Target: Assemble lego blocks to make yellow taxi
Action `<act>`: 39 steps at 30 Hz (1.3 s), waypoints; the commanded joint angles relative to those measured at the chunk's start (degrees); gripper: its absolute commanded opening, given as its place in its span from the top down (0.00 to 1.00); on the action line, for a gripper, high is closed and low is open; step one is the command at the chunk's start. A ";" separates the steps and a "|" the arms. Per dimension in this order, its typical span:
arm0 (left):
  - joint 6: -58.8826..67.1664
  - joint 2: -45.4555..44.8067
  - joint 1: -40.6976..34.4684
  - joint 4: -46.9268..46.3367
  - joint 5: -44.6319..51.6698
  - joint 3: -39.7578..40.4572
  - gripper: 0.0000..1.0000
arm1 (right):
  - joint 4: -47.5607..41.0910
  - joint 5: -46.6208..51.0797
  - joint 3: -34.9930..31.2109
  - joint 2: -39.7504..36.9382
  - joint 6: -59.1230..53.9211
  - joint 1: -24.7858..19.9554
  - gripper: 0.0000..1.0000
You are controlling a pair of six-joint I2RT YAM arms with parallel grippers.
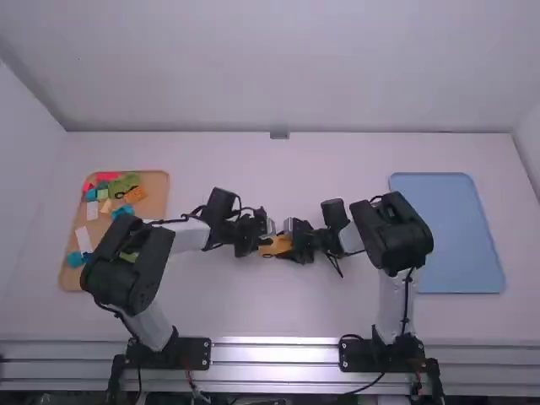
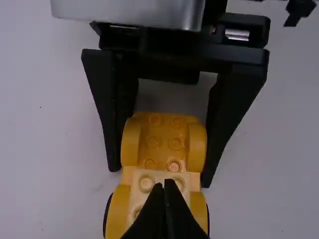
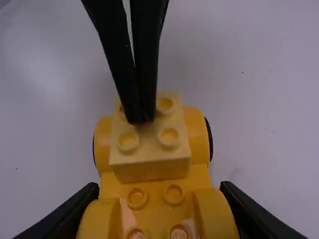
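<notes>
Left claw (image 1: 266,240), closed and empty, obstructs pale brick (image 3: 149,149); right claw (image 1: 288,243) clamps yellow chassis (image 3: 155,206) at mid-table.

Pale back wall (image 1: 278,67), white left wall (image 1: 24,177), smooth white table (image 1: 270,312), silvery metal rails (image 1: 274,353) along its near edge

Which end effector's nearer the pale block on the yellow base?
Left. Left end effector is at the pale block, studded side; right end effector grips the yellow base farther along.

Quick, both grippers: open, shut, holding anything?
Left gripper: closed, nothing between its fingers, tips at the pale yellow block's top.
Right gripper: closed on the yellow car base, one finger each side.
</notes>
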 commanded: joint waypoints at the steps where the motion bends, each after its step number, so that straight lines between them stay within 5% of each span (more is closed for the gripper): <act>1: -0.52 0.39 -0.13 -0.76 -4.98 -0.31 0.98 | -0.72 0.63 -0.50 0.83 0.52 0.17 0.42; 18: -2.62 5.55 -0.15 -4.04 -12.35 0.59 0.98 | -0.52 0.46 -0.48 0.83 0.48 0.17 0.42; 30: 2.29 -1.60 1.88 -16.79 -3.63 13.51 0.98 | -0.24 0.66 -0.48 0.83 0.48 0.17 0.42; 33: -1.11 -3.26 2.56 -17.33 -3.65 16.13 0.98 | 0.79 0.66 -0.48 0.81 0.50 0.15 0.34; 35: -2.21 -3.50 2.36 -16.81 -4.52 17.53 0.82 | 1.46 0.44 -0.48 0.81 0.48 0.17 0.29; 37: -3.76 -3.50 2.67 -16.26 -6.38 18.49 0.01 | 1.66 -0.24 -0.48 0.55 0.48 0.15 0.13; 39: -5.46 -3.50 2.62 -15.74 -7.37 19.10 0.01 | 1.57 -1.33 -0.48 0.13 0.61 0.17 0.06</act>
